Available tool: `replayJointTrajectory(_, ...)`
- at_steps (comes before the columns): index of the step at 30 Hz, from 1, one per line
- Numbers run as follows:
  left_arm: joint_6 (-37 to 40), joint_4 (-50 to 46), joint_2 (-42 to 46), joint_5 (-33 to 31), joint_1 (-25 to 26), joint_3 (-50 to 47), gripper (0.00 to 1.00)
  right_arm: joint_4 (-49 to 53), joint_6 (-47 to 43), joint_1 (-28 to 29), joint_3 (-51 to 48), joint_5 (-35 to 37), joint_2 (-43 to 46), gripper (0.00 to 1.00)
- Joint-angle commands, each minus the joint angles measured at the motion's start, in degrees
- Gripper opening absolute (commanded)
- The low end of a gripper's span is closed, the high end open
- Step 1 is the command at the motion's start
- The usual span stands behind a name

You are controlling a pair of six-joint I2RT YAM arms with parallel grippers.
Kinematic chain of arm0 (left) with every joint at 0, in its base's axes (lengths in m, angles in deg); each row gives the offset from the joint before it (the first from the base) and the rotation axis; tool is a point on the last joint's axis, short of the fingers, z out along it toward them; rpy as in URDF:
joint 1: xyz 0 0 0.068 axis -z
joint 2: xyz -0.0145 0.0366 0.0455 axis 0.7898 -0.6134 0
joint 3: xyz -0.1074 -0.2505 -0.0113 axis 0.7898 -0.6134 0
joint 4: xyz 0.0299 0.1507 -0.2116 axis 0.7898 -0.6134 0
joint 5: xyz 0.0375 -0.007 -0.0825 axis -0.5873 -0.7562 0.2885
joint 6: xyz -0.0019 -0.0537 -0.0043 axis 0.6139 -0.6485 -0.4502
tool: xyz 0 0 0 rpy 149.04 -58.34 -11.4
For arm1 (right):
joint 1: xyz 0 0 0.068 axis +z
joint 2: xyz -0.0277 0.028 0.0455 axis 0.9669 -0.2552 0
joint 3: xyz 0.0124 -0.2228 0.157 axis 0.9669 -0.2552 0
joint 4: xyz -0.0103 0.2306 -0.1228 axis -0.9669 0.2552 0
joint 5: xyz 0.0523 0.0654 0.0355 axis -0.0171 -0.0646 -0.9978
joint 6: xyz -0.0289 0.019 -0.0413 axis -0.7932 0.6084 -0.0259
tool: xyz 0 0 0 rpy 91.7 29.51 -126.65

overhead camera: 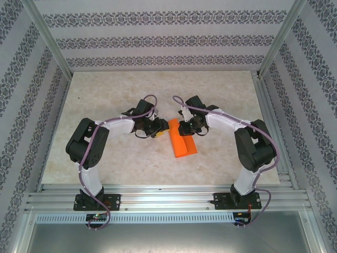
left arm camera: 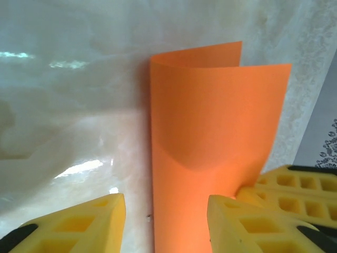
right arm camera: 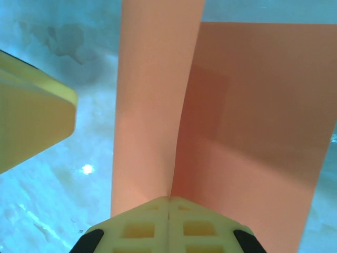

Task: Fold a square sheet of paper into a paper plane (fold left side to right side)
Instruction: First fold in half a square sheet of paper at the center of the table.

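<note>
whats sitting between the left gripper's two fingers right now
In the left wrist view, the folded-over square sheet of paper reaches in between the fingers of the open left gripper, with a strip of bare table beside it.

The square sheet of paper [overhead camera: 181, 141] is plain bright orange and lies doubled over into a long narrow shape near the middle of the top view. It runs from upper left to lower right, with a lengthwise ridge where one layer lifts off the other. In the left wrist view the sheet [left arm camera: 210, 137] fills the centre and right of the frame, its upper layer bowing loosely over the lower. In the right wrist view the sheet [right arm camera: 253, 132] shows two smooth panels that spread towards the top and meet in a V at bottom centre.
</note>
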Motion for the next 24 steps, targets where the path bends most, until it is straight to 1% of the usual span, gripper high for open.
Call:
replayJointTrajectory(1,1.0,0.9,0.1,1.5,2.0,3.2,0.44,2.6,-3.0,-1.2,2.3,-0.6,-1.9,0.0)
replayJointTrajectory(4,0.6,0.3,-1.4,1.2,2.5,4.3,0.44,3.5,-2.3,-2.5,2.8,-0.2,-2.6,0.0)
replayJointTrajectory(9,-1.8,2.5,-4.0,1.8,3.3,4.5,0.45,3.6,-1.1,-4.2,2.1,-0.3,-2.7,0.0)
replayJointTrajectory(16,-2.1,2.1,-6.6,0.7,3.9,5.8,0.45,2.1,0.2,-5.3,0.7,-1.2,-2.0,0.0)
replayJointTrajectory(24,-3.2,7.4,-9.4,2.5,4.8,7.2,0.45,2.0,2.0,-6.7,-0.3,-2.0,-1.9,0.0)
